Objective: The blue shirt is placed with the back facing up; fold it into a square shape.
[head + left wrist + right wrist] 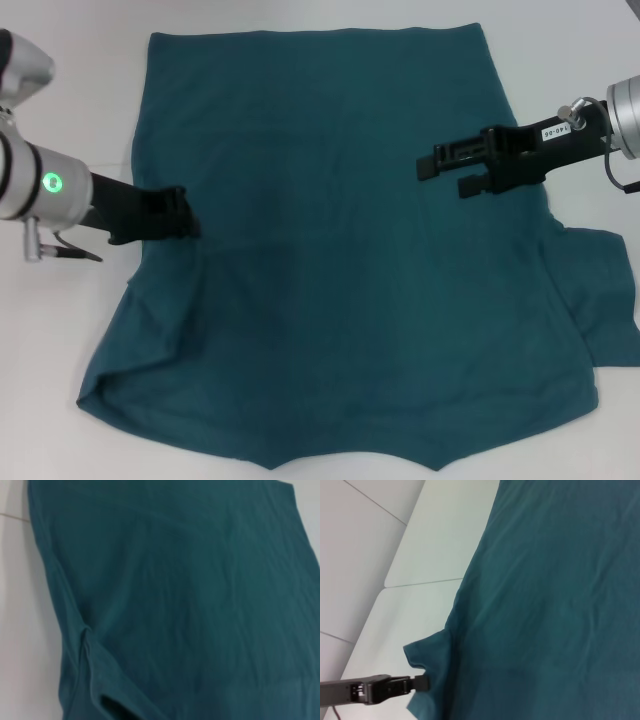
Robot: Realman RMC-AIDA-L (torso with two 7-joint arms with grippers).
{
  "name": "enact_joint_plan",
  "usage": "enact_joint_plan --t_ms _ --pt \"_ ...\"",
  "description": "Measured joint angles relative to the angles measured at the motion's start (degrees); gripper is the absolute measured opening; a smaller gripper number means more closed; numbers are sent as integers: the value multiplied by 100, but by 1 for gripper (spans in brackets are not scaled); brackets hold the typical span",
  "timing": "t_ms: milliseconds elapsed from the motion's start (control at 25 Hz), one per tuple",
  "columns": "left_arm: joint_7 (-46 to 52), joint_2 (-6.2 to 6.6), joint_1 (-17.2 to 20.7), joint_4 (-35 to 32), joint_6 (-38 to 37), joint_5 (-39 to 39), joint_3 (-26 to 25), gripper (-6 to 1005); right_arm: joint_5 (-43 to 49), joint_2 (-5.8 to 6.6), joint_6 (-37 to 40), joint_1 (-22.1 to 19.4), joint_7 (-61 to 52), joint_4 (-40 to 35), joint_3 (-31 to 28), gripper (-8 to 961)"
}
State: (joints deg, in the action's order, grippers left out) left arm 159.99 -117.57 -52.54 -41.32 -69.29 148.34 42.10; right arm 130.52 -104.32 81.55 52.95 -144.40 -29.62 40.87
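Currently early in fold: blue shirt (340,250) lies spread on white table (80,250), plain side up, collar nearest robot, left sleeve being folded inward, right sleeve out flat. Left gripper (185,215) sits at shirt's left edge; fingers pinching cloth. Right gripper (445,170) hovers over right side, fingers apart, empty. Next prob: grab side edges, fold inward. Surface bare w/ panel seams.

The blue shirt (330,260) covers most of the white surface (70,330). Bare strips lie along its left and right edges. The left end effector (180,215) sits at the shirt's left edge; the right end effector (450,170) hangs over its right part.
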Motion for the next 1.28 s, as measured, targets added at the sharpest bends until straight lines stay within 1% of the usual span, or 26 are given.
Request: enact_joint_plan --t_ms 160,320,560,640,720,760,840,920,960,1000,1080,1200,1240,1280 --pt "-114 -68 -9 127 244 -38 87 13 0 0 1 -17 -3 0 -7 945" --pt "-298 -76 -11 143 171 -91 148 14 0 0 1 -29 -6 0 -9 945" --pt "-1245 -101 21 114 -195 -890 135 158 -1 0 -8 -35 -9 0 -9 944" --pt "-1418 -92 59 112 -279 -1070 107 239 -1 0 -14 -36 -9 0 -9 944" --pt "-1263 -27 145 109 -220 -1082 52 320 -1 -1 -13 -36 -9 0 -9 944" --pt "-1051 37 234 107 -128 -1081 25 360 -1 0 -19 -38 -9 0 -9 944" --pt "-812 102 351 101 -33 -1089 9 455 1 -1 -19 -39 -9 0 5 944" --pt "-744 126 418 91 -6 -1114 6 550 4 0 -16 -39 -3 0 26 944" --pt "-645 172 693 -13 -13 -1305 -3 597 9 0 -17 -39 21 0 32 944" --pt "-651 171 733 -40 -25 -1336 -3 603 14 -1 -17 -39 63 -1 39 944" --pt "-749 154 1028 -260 -201 -1639 -3 614 18 -4 -12 -55 199 -27 40 944" --pt "-1193 147 1517 -566 -877 -2167 -3 632 -2 -1 66 -145 489 -74 -54 944" --pt "-1448 165 1700 -634 -1242 -2367 -3 637 -9 13 93 -188 576 -88 -101 944" --pt "-1602 189 1805 -667 -1514 -2470 -19 643 -13 26 130 -228 629 -118 -120 944"
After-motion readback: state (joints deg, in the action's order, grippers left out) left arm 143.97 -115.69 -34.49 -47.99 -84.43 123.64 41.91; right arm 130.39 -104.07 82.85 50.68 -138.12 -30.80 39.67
